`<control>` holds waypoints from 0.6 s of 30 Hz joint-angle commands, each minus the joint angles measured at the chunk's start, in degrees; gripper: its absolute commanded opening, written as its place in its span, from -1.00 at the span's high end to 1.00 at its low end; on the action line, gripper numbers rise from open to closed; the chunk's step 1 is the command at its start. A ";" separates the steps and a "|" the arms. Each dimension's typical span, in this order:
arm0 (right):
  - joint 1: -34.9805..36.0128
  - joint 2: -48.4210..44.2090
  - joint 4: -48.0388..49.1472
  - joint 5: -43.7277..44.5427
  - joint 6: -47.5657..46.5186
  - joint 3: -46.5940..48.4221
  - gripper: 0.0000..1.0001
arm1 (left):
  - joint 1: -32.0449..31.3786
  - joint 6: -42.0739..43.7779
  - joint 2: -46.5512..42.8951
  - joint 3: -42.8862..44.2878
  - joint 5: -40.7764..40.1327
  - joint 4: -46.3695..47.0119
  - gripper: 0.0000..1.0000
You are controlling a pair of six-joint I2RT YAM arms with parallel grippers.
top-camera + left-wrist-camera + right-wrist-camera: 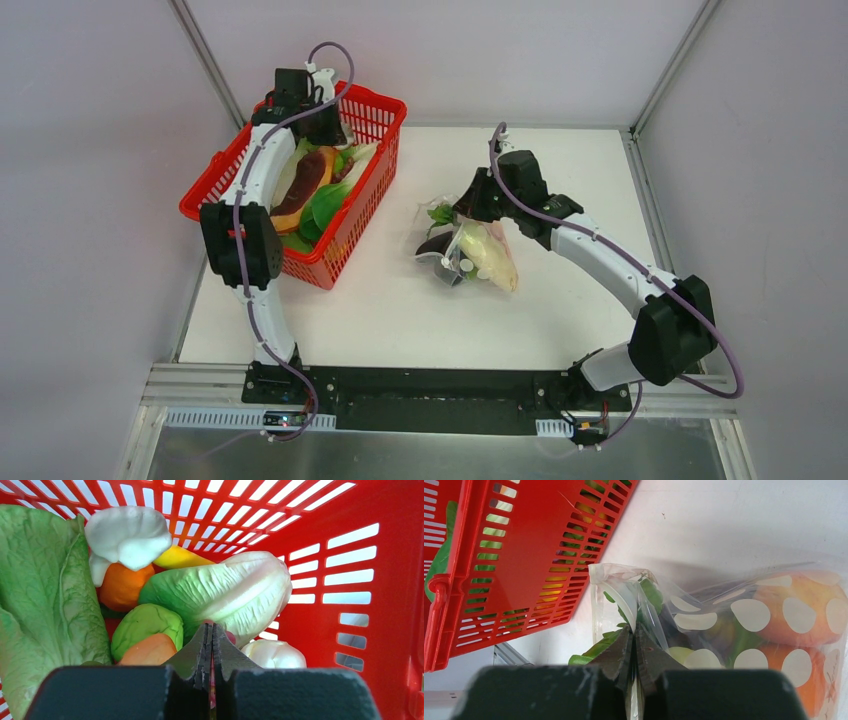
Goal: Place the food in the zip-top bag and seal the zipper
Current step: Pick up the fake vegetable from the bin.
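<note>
Pinched right pincer [634, 642] holds the zip-top bag [724, 597] by its edge; left pincer [211, 647], closed, just before the food [225, 590]

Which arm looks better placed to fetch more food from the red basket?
Left: the left gripper sits inside the basket among the food; the right gripper is shut on the edge of the zip-top bag on the table.

1. A flat white rectangular table [420, 300] carries everything.
2. A red plastic mesh basket [365, 195] stands on its left part.
3. A clear crinkly plastic zip-top bag [465, 255] lies near the middle, apart from the basket.
</note>
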 commanded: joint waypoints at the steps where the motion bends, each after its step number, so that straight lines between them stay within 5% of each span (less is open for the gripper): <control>1: -0.25 -2.60 2.42 -0.83 1.03 0.08 0.93 | 0.27 -2.38 -3.78 -1.95 2.12 3.36 1.00; 6: -0.28 -3.22 2.97 -1.10 1.30 -0.55 0.92 | 0.40 -3.31 -5.01 -3.36 1.89 4.82 1.00; 10: -0.20 -3.03 2.97 -1.95 1.41 -0.52 0.90 | 1.08 -2.13 -3.09 -0.91 -0.60 4.90 -0.13; 18: -0.26 -2.62 2.96 -2.91 1.46 -0.58 0.88 | 2.65 7.28 6.55 10.56 -2.66 0.74 -0.59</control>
